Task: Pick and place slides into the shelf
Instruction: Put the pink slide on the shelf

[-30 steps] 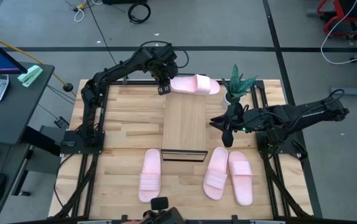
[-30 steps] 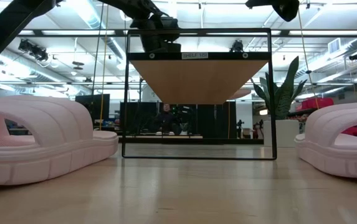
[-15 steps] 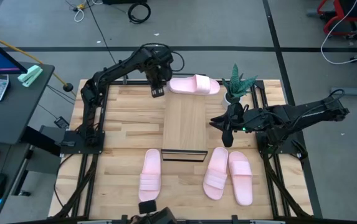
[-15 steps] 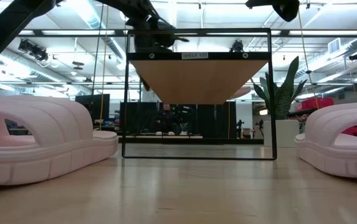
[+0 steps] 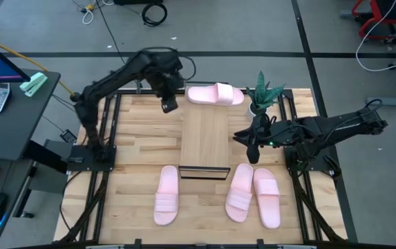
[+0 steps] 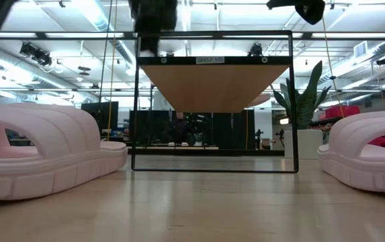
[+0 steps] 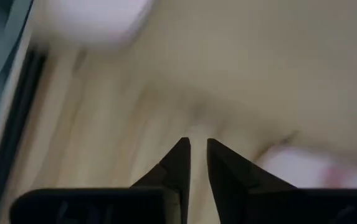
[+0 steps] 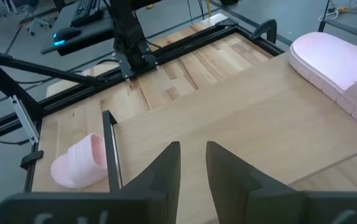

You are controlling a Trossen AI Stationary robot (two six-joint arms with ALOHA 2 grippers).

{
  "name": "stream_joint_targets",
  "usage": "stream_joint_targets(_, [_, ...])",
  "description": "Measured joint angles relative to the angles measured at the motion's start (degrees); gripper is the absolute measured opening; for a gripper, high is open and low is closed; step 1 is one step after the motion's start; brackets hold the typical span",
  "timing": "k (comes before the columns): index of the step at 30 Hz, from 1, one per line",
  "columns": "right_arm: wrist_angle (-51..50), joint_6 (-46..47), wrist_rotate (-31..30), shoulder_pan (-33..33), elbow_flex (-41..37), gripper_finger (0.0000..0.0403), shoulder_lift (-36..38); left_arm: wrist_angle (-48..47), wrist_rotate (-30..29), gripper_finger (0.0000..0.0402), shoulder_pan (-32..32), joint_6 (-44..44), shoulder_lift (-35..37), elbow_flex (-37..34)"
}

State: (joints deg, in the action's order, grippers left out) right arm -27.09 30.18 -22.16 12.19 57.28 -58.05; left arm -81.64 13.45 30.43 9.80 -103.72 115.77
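Left hand (image 5: 169, 104): at the far left of the tabletop (image 5: 132, 149), just off the shelf's far left corner; fingers nearly pressed together, pinching nothing.
Right hand (image 5: 251, 149): beside the shelf's right edge, fingers a narrow gap apart, empty.
Shelf (image 5: 204, 138): long axis running near to far, down the tabletop's middle.
Placed slide (image 5: 215, 94): lying crosswise on the shelf's far end.
Lone slide (image 5: 166, 195): near left, lengthwise, well apart from the left hand.
Paired slides (image 5: 253, 196): near right, lengthwise, just nearward of the right hand.
Likely nearer arm: right, for the pair.
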Motion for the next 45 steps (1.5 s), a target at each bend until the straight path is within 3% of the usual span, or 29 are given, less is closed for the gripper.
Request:
stream_joint_targets(2, [-0.23,0.30,0.06,0.00,0.00,0.0083,0.01,7.08,8.15,0.0047,-0.84,-1.21,3.72,0.00])
stream_joint_targets(4, [-0.34,0.27,0.14,0.00,0.00,0.0083,0.01,14.19,12.69,0.0040,-2.10,-4.13,7.01,0.11])
stream_joint_targets(13, [-0.39,0.22,1.16,0.00,0.00,0.0083,0.03,29.30,11.65,0.0019,-13.31,-12.54,10.62,-0.64])
stream_joint_targets(20, [-0.55,0.28,2.19,0.00,0.00,0.0080,0.03,46.39,12.00,0.0019,-23.33,-22.01,11.27,-15.91])
stream_joint_targets(27, [-0.60,0.26,4.51,0.00,0.00,0.0080,0.05,45.14,13.39,0.0014,-29.95,-25.79,13.87,-26.76])
stream_joint_targets(34, [-1.51,1.05,5.13,0.00,0.00,0.0078,0.05,42.46,11.06,0.0016,-32.06,-27.20,21.82,-34.42])
stream_joint_targets(40, [-4.14,4.41,6.42,0.00,0.00,0.0078,0.05,47.40,6.38,0.0016,-31.55,-28.91,31.21,-44.68])
stream_joint_targets(45, [-6.74,10.10,9.80,0.09,0.02,0.0078,0.16,53.33,6.06,0.0009,-30.86,-31.49,37.60,-53.94])
